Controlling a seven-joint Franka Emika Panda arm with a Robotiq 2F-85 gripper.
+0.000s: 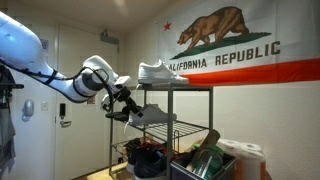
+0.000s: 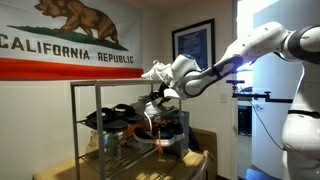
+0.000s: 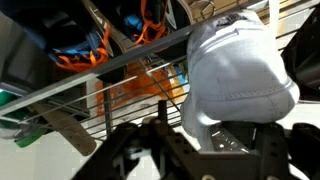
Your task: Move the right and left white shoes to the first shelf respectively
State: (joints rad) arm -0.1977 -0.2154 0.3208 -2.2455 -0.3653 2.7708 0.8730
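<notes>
One white shoe (image 1: 155, 72) stands on the first shelf (image 1: 195, 88), the top tier of the dark metal rack, and shows in both exterior views (image 2: 156, 71). My gripper (image 1: 127, 106) is closing on the second white shoe (image 1: 150, 116) at the rack's end, about level with the second wire tier. In the wrist view this shoe (image 3: 238, 75) fills the right side, its near end between my fingers (image 3: 200, 138), above the wire tier. The top shelf also shows in an exterior view (image 2: 100, 84).
Dark shoes with orange laces (image 2: 115, 118) lie on a lower wire tier and show in the wrist view (image 3: 95, 45). Bottles and paper rolls (image 1: 245, 155) crowd the rack's foot. A California flag (image 1: 240, 45) hangs behind; a door (image 1: 75, 90) is beside the rack.
</notes>
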